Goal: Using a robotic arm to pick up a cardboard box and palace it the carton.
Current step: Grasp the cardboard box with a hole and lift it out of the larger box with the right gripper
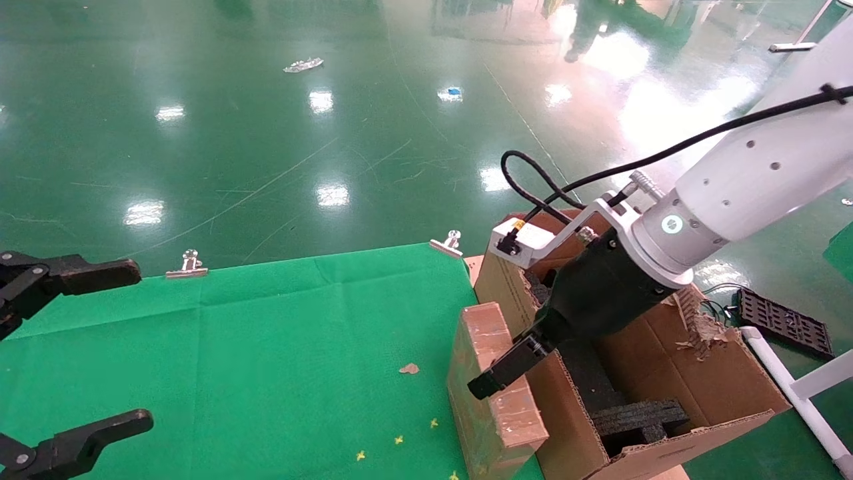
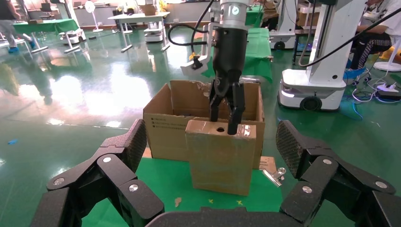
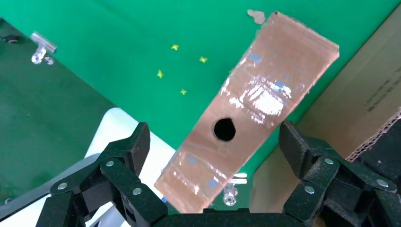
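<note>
Nearest the robot, the left gripper hangs idle over the near left part of the green cloth, its two black fingers spread wide with nothing between them. On the cloth lie five small yellow specks and one tan paper scrap. At the cloth's right edge one cardboard box stands upright on a narrow side, taped and glossy, a round hole in its top face; it stands just beside the outer wall of the carton and is not inside it. The right gripper of the robotic arm is over the box's top edge, its fingers parted to either side of that top; whether the pads press the cardboard cannot be told. The single carton is open, with a torn flap on its far right side and black foam inside. Two metal clips pin the cloth's far edge. Beyond is shiny green floor with bits of litter, and a black grid tray right of the carton
</note>
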